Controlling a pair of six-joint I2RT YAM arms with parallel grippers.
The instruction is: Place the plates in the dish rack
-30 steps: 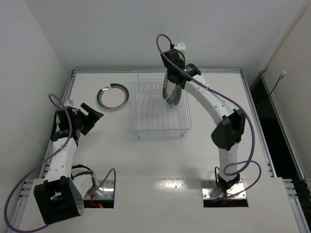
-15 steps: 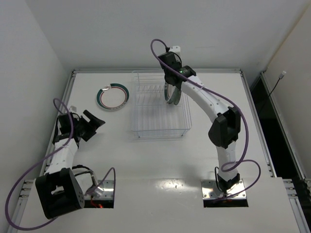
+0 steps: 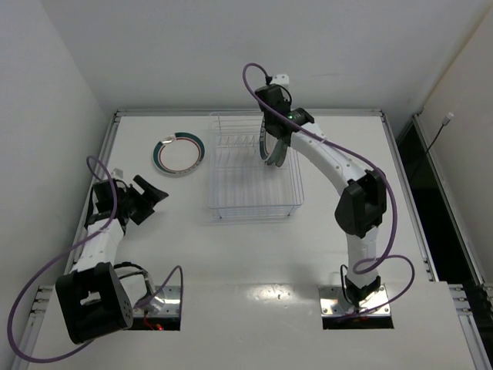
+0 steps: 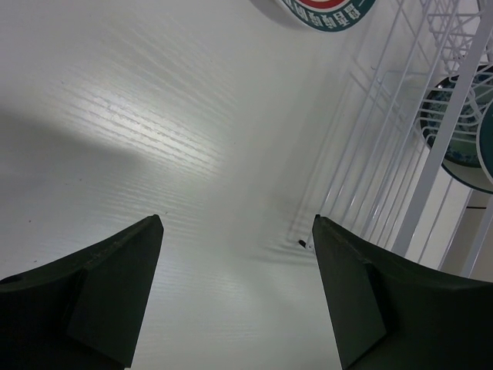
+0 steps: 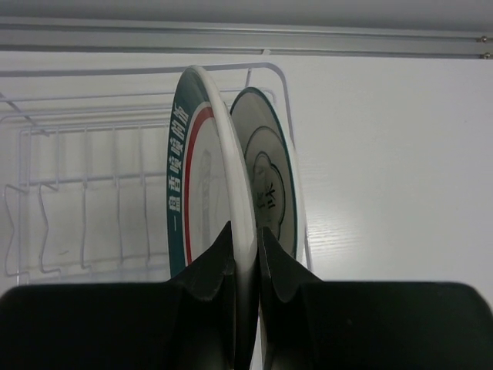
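Observation:
The wire dish rack (image 3: 250, 181) stands at the table's back middle. My right gripper (image 3: 271, 132) is shut on the rim of a white plate with a teal band (image 5: 202, 177) and holds it upright inside the rack (image 5: 77, 139). A smaller teal-rimmed plate (image 5: 271, 189) stands upright just to its right. In the right wrist view the gripper (image 5: 245, 231) pinches the plate's edge. Another teal-rimmed plate (image 3: 179, 153) lies flat on the table left of the rack. My left gripper (image 3: 150, 191) is open and empty, and its wrist view (image 4: 235, 223) faces the rack (image 4: 385, 154) and the flat plate (image 4: 327, 9).
The table is walled by a raised rail at the back (image 5: 246, 38) and the left side (image 3: 104, 154). White walls close in at the left and the back. The two arm bases (image 3: 358, 304) sit at the near edge.
My right gripper moved slightly left with the plate, which now stands more upright in the rack. My left arm lowered a little.

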